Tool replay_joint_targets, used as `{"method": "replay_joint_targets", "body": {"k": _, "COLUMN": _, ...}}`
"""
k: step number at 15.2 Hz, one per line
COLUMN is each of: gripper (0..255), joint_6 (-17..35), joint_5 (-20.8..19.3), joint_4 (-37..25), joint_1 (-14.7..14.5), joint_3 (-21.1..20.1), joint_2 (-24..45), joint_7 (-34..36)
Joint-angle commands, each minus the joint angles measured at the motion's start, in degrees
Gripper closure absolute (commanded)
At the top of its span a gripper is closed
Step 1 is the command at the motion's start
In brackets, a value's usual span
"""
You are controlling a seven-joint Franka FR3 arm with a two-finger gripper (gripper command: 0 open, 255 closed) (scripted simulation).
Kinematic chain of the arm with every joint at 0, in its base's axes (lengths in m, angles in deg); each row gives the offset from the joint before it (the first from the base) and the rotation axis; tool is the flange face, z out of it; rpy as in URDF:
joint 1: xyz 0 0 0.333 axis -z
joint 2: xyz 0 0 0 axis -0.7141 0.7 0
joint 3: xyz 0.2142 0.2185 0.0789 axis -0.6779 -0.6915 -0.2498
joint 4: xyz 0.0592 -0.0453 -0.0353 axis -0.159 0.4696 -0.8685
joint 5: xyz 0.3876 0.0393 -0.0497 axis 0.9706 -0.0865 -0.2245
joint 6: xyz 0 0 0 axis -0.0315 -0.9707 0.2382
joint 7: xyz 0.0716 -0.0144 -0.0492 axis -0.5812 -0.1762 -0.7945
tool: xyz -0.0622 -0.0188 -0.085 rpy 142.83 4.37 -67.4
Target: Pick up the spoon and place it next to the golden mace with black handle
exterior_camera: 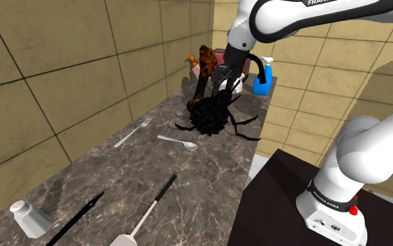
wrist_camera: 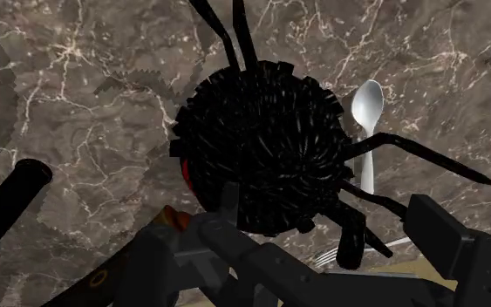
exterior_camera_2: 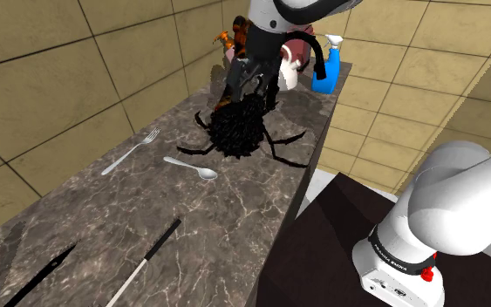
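Two broad surfaces take up most of the scene: the tan tiled wall (exterior_camera: 48,84) and the dark marbled desk (exterior_camera: 118,182) that runs along its foot. My white arm (exterior_camera: 369,154) rises from the dark stand (exterior_camera: 271,203) at the shoulder view's lower right and arches over to the far part of the desk.

Under my wrist sits a spiky black ball (exterior_camera: 209,115) with thin black legs spread out on the marble. My jaws hang just above it, released, the fingers standing apart with nothing between them but the top of that ball. A golden-brown mace (exterior_camera: 200,84) stands tilted just beside the jaws, on the shoulder view's left of them; in the wrist view its black handle (wrist_camera: 17,196) shows off to one side of the ball.

Behind, at the desk's far end, stands a blue spray bottle (exterior_camera: 262,80). Near the shoulder camera are an upright white shaker (exterior_camera: 28,218) and a long tool with a black handle (exterior_camera: 149,210).

Smaller still, the spoon (exterior_camera: 179,142) lies flat on the desk near the ball, on the side away from the mace, one black leg crossing close to its handle. It is outside the jaws and below them, untouched. A fork (exterior_camera: 133,131) lies a little farther out, toward the wall.
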Motion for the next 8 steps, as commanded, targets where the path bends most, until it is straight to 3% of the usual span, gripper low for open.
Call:
{"method": "replay_joint_targets", "body": {"k": 1, "gripper": 0, "joint_6": 3.6, "joint_5": 0.7, "joint_4": 1.6, "joint_1": -0.7, "joint_3": -1.2, "joint_2": 4.2, "joint_7": 0.6}}
{"method": "replay_joint_targets", "body": {"k": 6, "gripper": 0, "joint_6": 11.8, "joint_5": 1.4, "joint_4": 0.4, "joint_1": -2.2, "joint_3": -3.7, "joint_2": 13.0, "joint_7": 2.1}}
{"method": "replay_joint_targets", "body": {"k": 7, "gripper": 0, "joint_6": 29.8, "joint_5": 1.4, "joint_4": -0.2, "joint_1": -2.0, "joint_3": -3.3, "joint_2": 9.5, "joint_7": 1.7}}
{"method": "replay_joint_targets", "body": {"k": 8, "gripper": 0, "joint_6": 29.8, "joint_5": 1.4, "joint_4": -0.2, "joint_1": -2.0, "joint_3": -3.2, "joint_2": 9.5, "joint_7": 1.8}}
